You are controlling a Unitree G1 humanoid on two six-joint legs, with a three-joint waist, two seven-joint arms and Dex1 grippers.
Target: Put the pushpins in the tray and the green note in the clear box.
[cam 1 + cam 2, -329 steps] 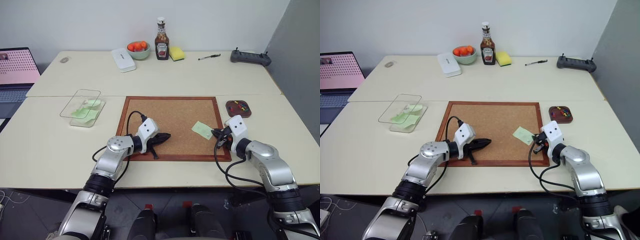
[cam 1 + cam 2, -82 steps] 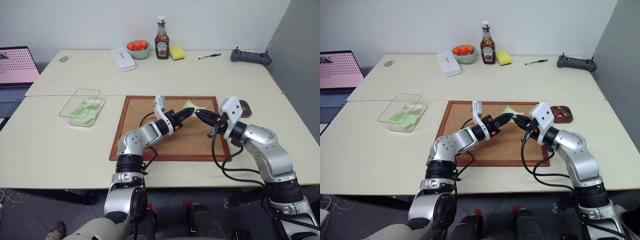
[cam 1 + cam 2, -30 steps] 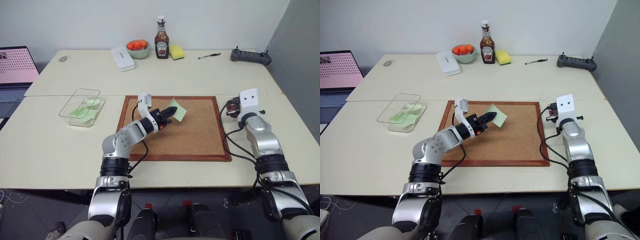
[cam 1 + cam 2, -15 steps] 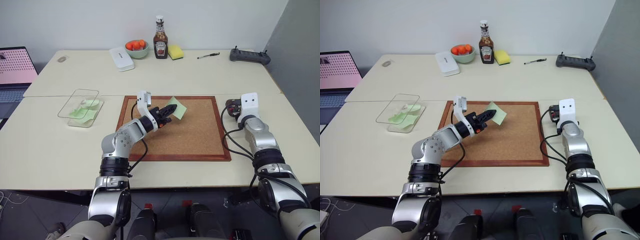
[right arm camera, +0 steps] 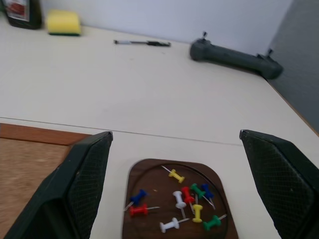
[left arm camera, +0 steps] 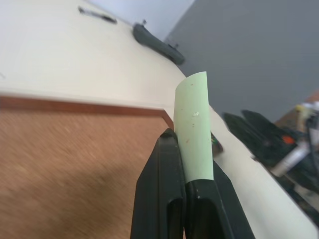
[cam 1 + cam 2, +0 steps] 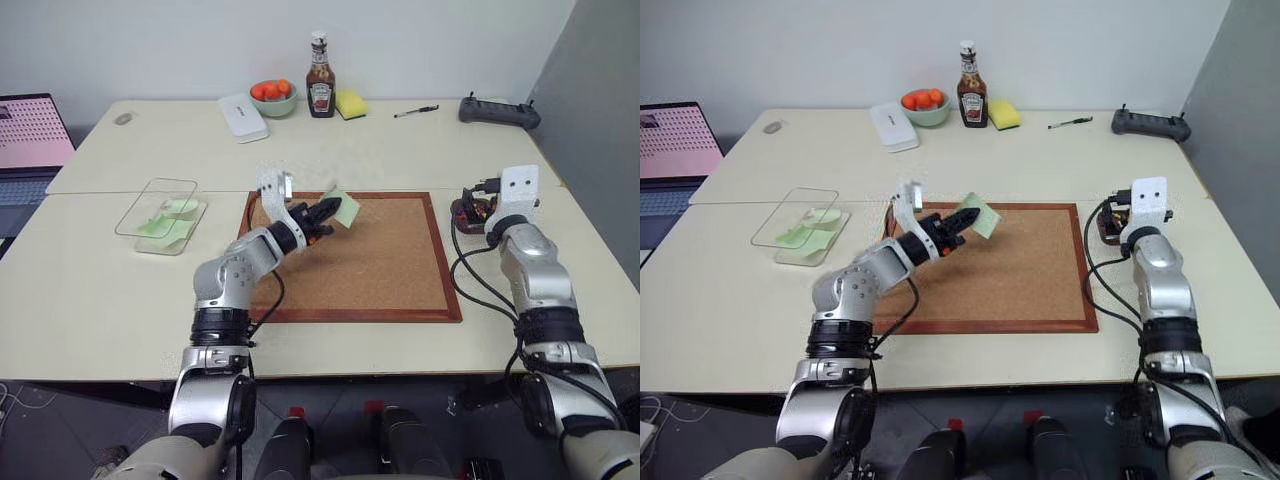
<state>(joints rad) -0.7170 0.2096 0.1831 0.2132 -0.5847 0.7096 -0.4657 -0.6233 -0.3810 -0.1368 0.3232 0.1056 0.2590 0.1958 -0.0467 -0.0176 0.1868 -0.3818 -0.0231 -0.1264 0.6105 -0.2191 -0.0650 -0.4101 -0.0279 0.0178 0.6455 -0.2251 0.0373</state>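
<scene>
The green note (image 7: 343,209) was pinched between the pressed-together fingers of the left gripper (image 7: 327,212) and was held up over the far left part of the cork board (image 7: 400,270). The clear box (image 7: 163,213), with pale green slips inside, was set on the table (image 7: 90,290) well to the left of the board. Just off the board's far right corner, the tray (image 5: 175,199) was filled with pushpins (image 5: 187,195); the right gripper (image 5: 174,194) was held above it, fingers spread wide.
</scene>
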